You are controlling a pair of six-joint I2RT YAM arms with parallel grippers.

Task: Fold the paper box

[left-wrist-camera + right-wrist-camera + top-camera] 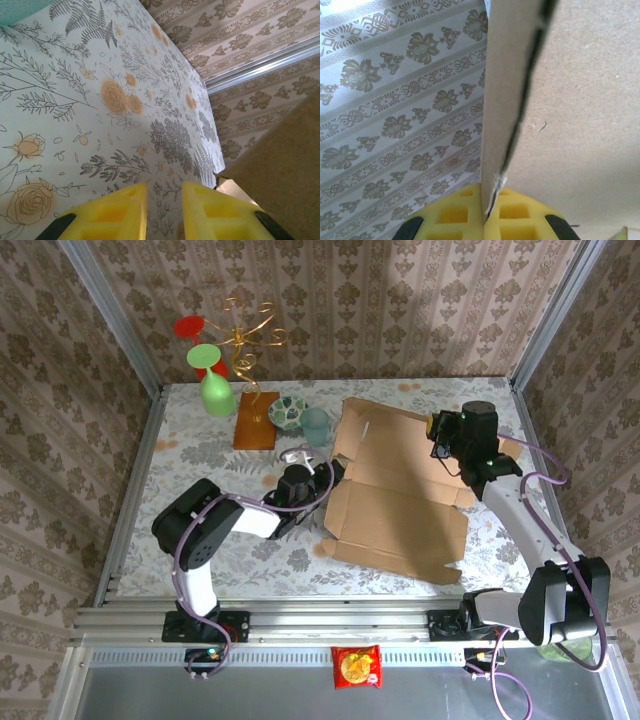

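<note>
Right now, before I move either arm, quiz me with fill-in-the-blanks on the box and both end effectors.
1. The right end effector is ____ on an edge of the paper box.
2. The left end effector, fingers apart, grips ____.
3. The paper box lies on the left end effector's ____ side.
Missing: shut; nothing; right.
</note>
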